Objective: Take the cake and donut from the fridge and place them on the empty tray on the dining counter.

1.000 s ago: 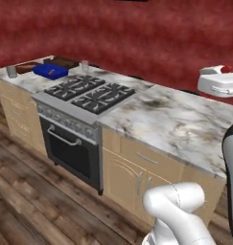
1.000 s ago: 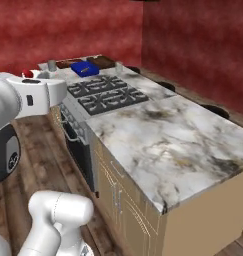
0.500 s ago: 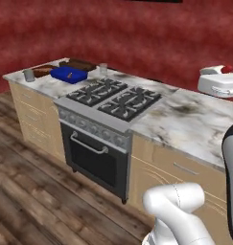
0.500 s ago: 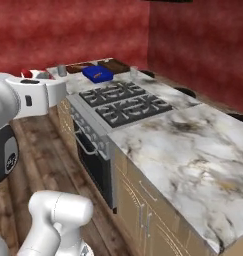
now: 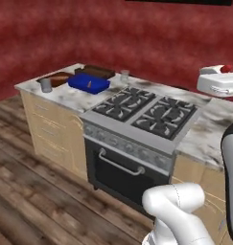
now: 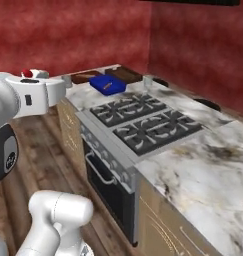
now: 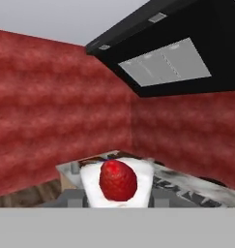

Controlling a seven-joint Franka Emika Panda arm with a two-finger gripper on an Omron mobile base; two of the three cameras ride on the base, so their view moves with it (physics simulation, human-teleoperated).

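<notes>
The cake [image 7: 117, 180], a white slice topped with a red berry, sits between my gripper's [image 7: 117, 200] two dark fingertips, which are shut on it. The hand is held high, at the right edge in the left base view [image 5: 218, 80] and at the left in the right base view [image 6: 37, 89], with the cake's red top [image 6: 27, 73] showing above it. The dark brown tray [image 5: 97, 72] [image 6: 124, 74] lies at the far end of the dining counter [image 5: 72, 95] [image 6: 208, 165], well away from the gripper. The donut and the fridge are out of view.
A blue dish [image 5: 89, 82] [image 6: 108, 85] lies just in front of the tray, with a second brown board [image 5: 58, 77] and a grey cup [image 5: 46, 85] beside it. A glass [image 5: 124, 75] stands near the gas stove [image 5: 146, 110] [image 6: 143, 117]. Above hangs a black hood [image 7: 177, 53].
The base has driven along the counter, so the stove and the tray end look nearer and have shifted in both base views. The gripper keeps its hold on the cake.
</notes>
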